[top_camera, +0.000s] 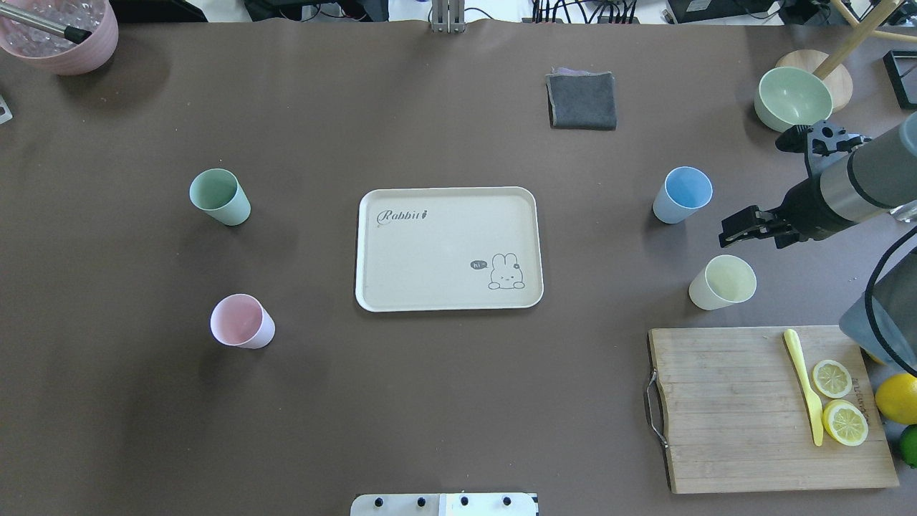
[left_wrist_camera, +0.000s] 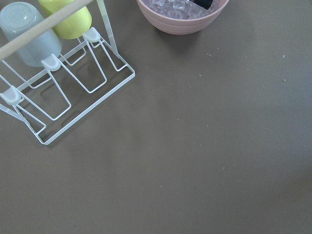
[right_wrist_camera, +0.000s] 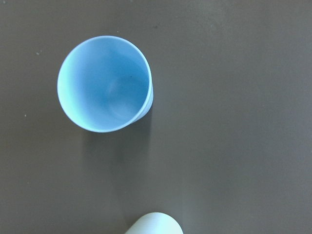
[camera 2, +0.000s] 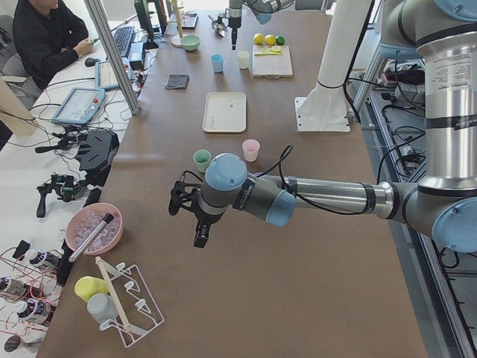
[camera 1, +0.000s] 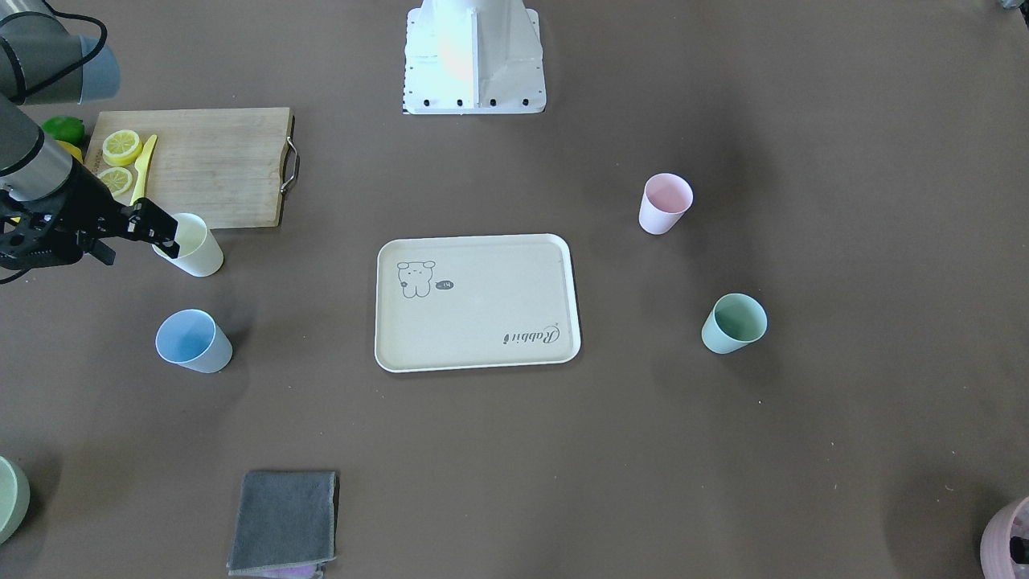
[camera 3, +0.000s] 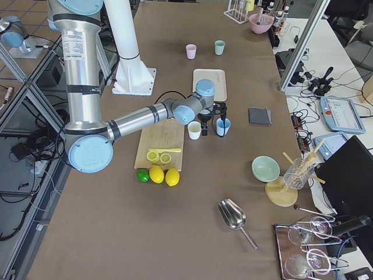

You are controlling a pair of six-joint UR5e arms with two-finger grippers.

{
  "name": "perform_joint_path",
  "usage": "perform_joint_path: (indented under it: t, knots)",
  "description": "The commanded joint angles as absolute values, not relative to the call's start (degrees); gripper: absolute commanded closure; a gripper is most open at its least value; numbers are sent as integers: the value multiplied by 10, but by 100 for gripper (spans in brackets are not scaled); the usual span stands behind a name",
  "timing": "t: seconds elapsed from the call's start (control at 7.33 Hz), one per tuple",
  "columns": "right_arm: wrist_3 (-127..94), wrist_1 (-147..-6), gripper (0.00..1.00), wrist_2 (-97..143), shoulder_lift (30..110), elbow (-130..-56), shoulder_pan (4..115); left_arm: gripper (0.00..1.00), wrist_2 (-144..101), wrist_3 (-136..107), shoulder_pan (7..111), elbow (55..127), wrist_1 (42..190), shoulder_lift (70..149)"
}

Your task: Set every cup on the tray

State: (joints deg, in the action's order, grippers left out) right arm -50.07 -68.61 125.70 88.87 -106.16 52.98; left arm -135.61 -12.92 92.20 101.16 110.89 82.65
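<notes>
Evidently no cup is yet set on the central tray [top_camera: 444, 244]; the right gripper [top_camera: 738, 226], jaws apart, is poised between blue cup [top_camera: 682, 193] and cream cup [top_camera: 723, 282], to its right; lowering is needed

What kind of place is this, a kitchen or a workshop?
Most likely a robotics lab: the robot's big left arm reaches over a long table, a seated operator sits by a keyboard, and a control pendant lies nearby.
</notes>
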Motion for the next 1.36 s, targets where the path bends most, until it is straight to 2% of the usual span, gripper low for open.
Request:
perform_joint_path:
  t: [0.0, 0.55, 0.68, 0.82, 0.95, 1.23]
  knots:
    - [-503, -653, 0, 1255, 930, -1066, 519, 2, -1356, -129, 922, 1012, 1109, 827]
    - [-504, -653, 0, 1245, 941, -1065, 493, 2, -1357, -129, 922, 1014, 1110, 826]
    - [-504, -652, 30, 1240, 941, -1065, 484, 2, -1357, -129, 922, 1016, 1110, 825]
    - [-504, -653, 83, 1235, 940, -1065, 481, 2, -1357, -129, 922, 1017, 1110, 825]
    - [-504, -653, 100, 1233, 938, -1063, 476, 2, -1357, -129, 922, 1017, 1110, 826]
    - [-504, -653, 100, 1234, 927, -1066, 475, 2, -1357, -129, 922, 1016, 1108, 831]
